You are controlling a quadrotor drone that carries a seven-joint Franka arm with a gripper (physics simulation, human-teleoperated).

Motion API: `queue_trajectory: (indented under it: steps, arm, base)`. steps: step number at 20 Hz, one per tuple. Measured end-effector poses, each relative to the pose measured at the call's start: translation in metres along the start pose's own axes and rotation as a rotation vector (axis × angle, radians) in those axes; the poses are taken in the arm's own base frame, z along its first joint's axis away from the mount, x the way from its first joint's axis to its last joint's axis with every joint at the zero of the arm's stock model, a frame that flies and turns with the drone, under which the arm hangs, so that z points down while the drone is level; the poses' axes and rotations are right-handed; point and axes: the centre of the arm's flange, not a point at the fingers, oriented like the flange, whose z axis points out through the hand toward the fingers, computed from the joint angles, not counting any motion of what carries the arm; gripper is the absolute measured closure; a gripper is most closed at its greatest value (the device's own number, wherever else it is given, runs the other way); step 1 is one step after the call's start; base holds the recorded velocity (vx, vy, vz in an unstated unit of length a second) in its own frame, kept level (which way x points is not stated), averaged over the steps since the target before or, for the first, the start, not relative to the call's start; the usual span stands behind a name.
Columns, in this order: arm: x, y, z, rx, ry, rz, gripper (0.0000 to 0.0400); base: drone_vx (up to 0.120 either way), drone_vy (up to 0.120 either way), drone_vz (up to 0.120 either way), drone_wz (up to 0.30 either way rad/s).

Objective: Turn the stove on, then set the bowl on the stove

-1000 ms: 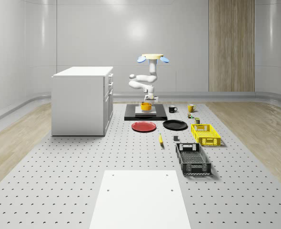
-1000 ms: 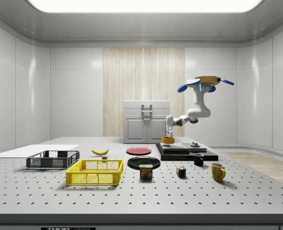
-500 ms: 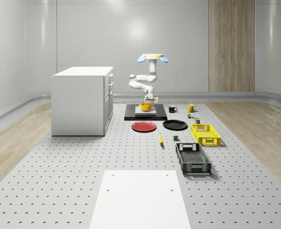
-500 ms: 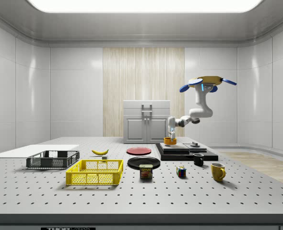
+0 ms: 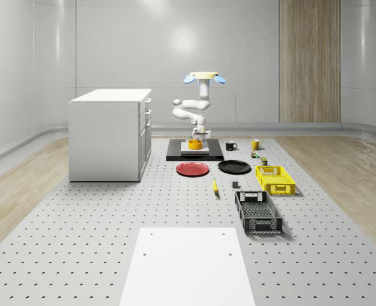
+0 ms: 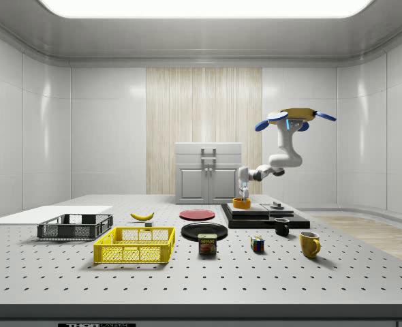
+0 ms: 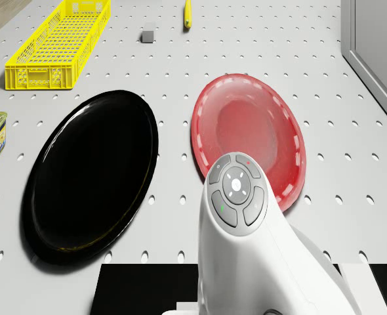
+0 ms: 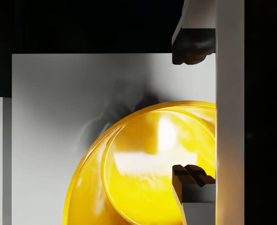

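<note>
One yellow bowl (image 5: 195,145), upright and mouth up, seated on the pale square hotplate (image 8: 58,117) of the black stove (image 5: 175,155) at the far end of the perforated counter (image 5: 79,223). From the side, placed toward the side view's left end of the stove.

Pincer (image 8: 188,112) directly above the bowl, pointing down. Spread apart, not pinching anything: one dark fingertip (image 8: 190,49) over the bare hotplate outside the bowl's rim, the other over the glossy inside of the bowl. Whether either pad touches the rim, impossible to tell. In the side view, poised just over the bowl's top edge.

Drone (image 6: 295,116) hovering in the air, high above the stove's far side, blue rotors out to either side. White arm (image 5: 191,111) folded down from it in a bend, reaching to the bowl.

Elsewhere on the counter:
- Red plate (image 7: 246,131) and black plate (image 7: 88,177) side by side, apart, just in front of the stove.
- Yellow crate (image 7: 56,39) beyond the black plate, with a banana (image 7: 187,13) and a small grey block (image 7: 147,35) near it.
- White cabinet (image 5: 108,134) at the whole-scene view's left of the stove.
- Black crate (image 5: 258,213) nearer the camera.
</note>
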Motion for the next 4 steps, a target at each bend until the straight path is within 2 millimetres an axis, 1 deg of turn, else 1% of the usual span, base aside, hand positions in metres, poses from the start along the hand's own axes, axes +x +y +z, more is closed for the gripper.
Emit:
queue_trajectory:
  steps: [2,4]
  arm:
    - [0.0003,0.0003,-0.0055,0.0,0.0,0.0,0.0037]
    - [0.0005,0.0006,-0.0088,0.0,0.0,0.0,0.0025]
  base:
    - [0.0,0.0,0.0,0.0]
    - [0.0,0.0,0.0,0.0]
